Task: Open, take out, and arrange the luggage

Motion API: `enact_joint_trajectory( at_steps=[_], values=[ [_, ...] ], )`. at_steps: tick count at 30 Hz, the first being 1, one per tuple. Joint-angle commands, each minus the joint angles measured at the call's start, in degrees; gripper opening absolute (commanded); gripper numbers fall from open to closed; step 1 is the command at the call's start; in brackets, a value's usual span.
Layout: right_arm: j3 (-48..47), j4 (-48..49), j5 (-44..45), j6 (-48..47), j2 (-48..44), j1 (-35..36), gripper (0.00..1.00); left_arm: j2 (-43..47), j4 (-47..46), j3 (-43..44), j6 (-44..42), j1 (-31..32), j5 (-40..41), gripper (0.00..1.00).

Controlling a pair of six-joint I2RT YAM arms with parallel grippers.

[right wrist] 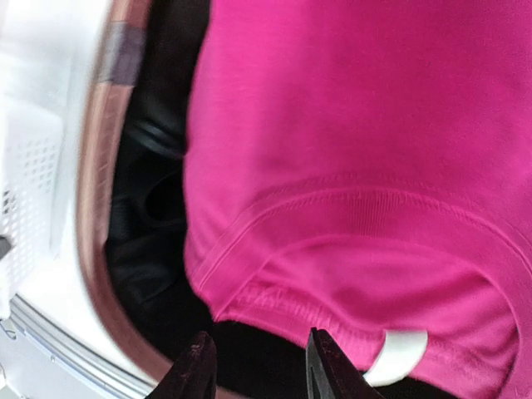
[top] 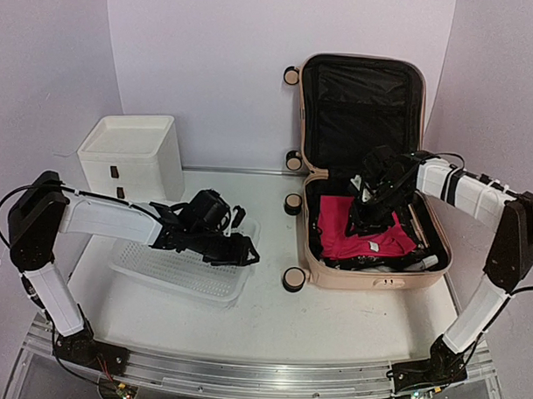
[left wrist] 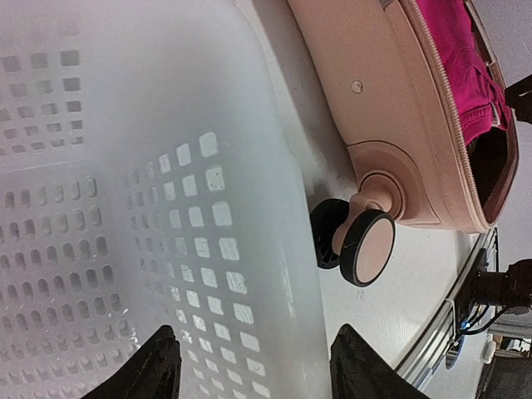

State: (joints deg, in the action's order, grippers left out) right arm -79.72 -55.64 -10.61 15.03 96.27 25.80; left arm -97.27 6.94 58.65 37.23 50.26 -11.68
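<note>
My left gripper (left wrist: 253,362) hangs parted, empty, over the white basket (left wrist: 125,166). My right gripper (right wrist: 253,366), narrowly parted, holds nothing above the pink shirt (right wrist: 357,125) inside the luggage (top: 369,277), lid up, table's right side.

luggage (left wrist: 399,125): smooth hard shell | basket (left wrist: 125,125): perforated glossy plastic | garment (right wrist: 357,125): knit cloth

Under your right gripper (right wrist: 253,366): one pale pink hard suitcase (top: 369,277), four round wheels (top: 293,279) on it, one bright pink cloth shirt (right wrist: 357,125) in it. Under your left gripper (left wrist: 258,366): one white plastic basket with holes (left wrist: 125,208). Back and left of that gripper: one white drawer box (top: 132,155).
</note>
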Motion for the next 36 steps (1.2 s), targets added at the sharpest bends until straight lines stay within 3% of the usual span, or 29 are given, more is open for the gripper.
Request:
enact_joint_trajectory(
  at_steps=[1,9,17,21,24,36],
  values=[
    [-1.3,-2.4,0.3,0.0,-3.3,0.9,0.41,-3.9,-4.7,3.9,1.1,0.9,-3.4,0.61],
    [-3.4,-2.5,2.7,0.3,-0.6,4.1,0.47,-14.2,-11.9,14.3,5.0,0.8,-9.6,0.55],
    [-8.4,-3.1,10.4,-2.5,5.5,8.3,0.5,-18.6,-12.7,22.4,4.4,-0.1,-12.6,0.65],
    [-10.8,-3.5,13.1,-3.8,8.8,9.4,0.35,-15.4,-12.8,19.9,3.2,-0.1,-11.7,0.65],
    [-11.2,-3.5,14.2,-4.3,10.6,9.7,0.31,-11.7,-12.8,16.0,2.3,-0.3,-10.5,0.66],
    [-13.2,-3.0,25.2,-4.2,16.2,13.1,0.48,0.3,-12.2,1.7,0.2,-0.6,-5.6,0.67]
  ],
)
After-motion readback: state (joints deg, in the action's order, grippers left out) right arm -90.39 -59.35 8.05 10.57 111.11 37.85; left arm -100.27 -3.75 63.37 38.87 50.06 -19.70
